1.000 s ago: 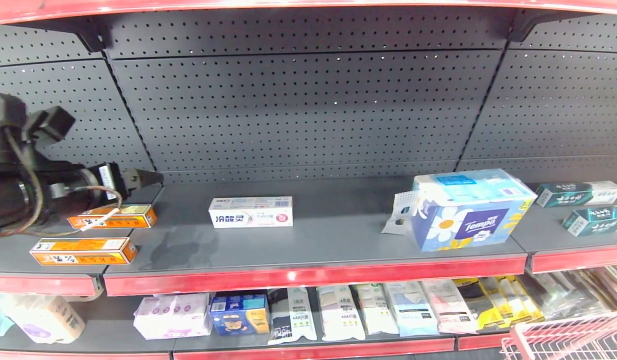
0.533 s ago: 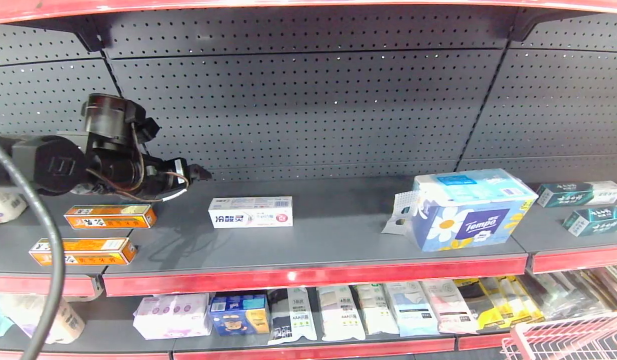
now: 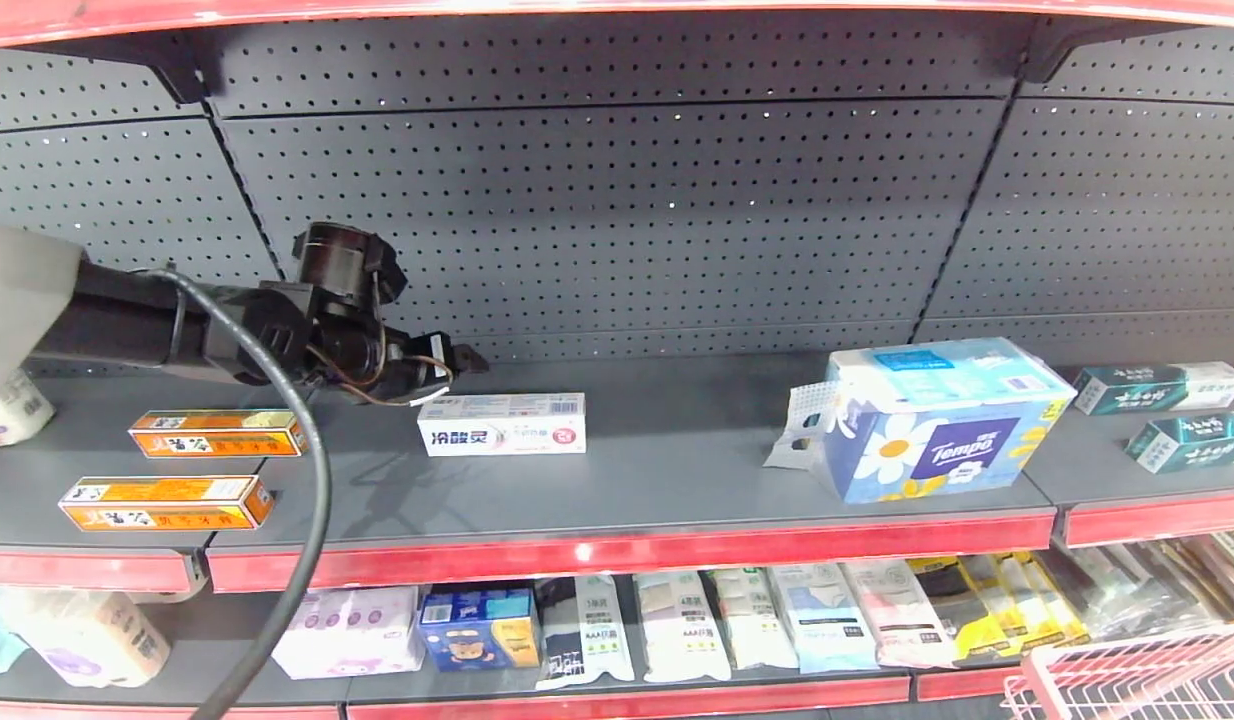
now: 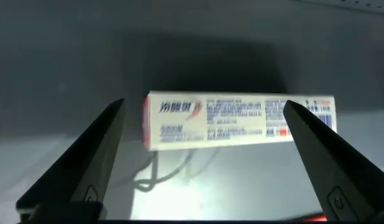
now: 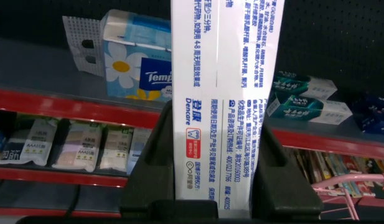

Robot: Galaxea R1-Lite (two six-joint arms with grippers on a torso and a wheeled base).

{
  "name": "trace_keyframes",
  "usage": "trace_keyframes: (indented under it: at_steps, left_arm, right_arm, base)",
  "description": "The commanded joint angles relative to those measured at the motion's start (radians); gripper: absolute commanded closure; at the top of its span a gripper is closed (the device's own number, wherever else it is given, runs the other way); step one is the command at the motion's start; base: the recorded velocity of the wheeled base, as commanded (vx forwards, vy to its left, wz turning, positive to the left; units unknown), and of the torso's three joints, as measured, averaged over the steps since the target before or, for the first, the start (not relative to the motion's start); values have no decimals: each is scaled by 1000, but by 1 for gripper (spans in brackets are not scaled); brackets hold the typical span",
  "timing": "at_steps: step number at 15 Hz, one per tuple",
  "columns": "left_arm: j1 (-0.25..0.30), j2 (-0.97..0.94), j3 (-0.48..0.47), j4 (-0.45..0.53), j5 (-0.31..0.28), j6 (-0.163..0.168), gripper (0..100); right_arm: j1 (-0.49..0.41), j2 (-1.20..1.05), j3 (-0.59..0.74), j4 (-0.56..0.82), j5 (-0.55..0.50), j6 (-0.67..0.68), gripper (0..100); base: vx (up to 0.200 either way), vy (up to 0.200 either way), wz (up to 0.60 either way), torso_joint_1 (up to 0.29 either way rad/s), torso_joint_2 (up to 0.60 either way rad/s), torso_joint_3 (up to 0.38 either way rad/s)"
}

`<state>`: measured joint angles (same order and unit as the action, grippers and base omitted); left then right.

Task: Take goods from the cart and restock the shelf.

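A white toothpaste box (image 3: 502,423) lies flat on the dark middle shelf (image 3: 677,470). My left gripper (image 3: 470,359) hovers just behind the box's left end. In the left wrist view the left gripper (image 4: 204,111) is open, its two dark fingers (image 4: 86,162) spread wide, with the same box (image 4: 241,121) lying across the gap just beyond the tips. My right gripper (image 5: 218,127) is shut on another white toothpaste box (image 5: 226,56), which stands upright in front of the shelf.
Two orange boxes (image 3: 217,433) (image 3: 167,502) lie at the shelf's left. A tissue pack (image 3: 932,415) and green toothpaste boxes (image 3: 1157,387) sit to the right. Packaged goods fill the lower shelf (image 3: 677,625). A pink cart basket (image 3: 1147,675) is at the bottom right.
My left arm has swung rightward along the shelf, from over the orange boxes to the white toothpaste box. The goods on the shelf have not moved.
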<state>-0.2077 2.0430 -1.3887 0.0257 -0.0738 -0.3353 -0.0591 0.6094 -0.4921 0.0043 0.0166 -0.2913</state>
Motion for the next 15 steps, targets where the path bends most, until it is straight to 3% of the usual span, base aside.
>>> trace_keyframes:
  at_steps: [1,7,15]
  left_arm:
    - [-10,46,-29,-1,2,1,0]
    - [-41,134,-156,2,12,-1,0]
    - [-76,210,-223,2,57,-4,0]
  right_arm:
    - [1,-17,10,0,0,0,100]
    - [1,-37,24,2,0,-5,100]
    - [1,-39,33,2,0,-5,100]
  base:
    - [0,0,0,0,0,0]
    - [0,0,0,0,0,0]
    - [0,0,0,0,0,0]
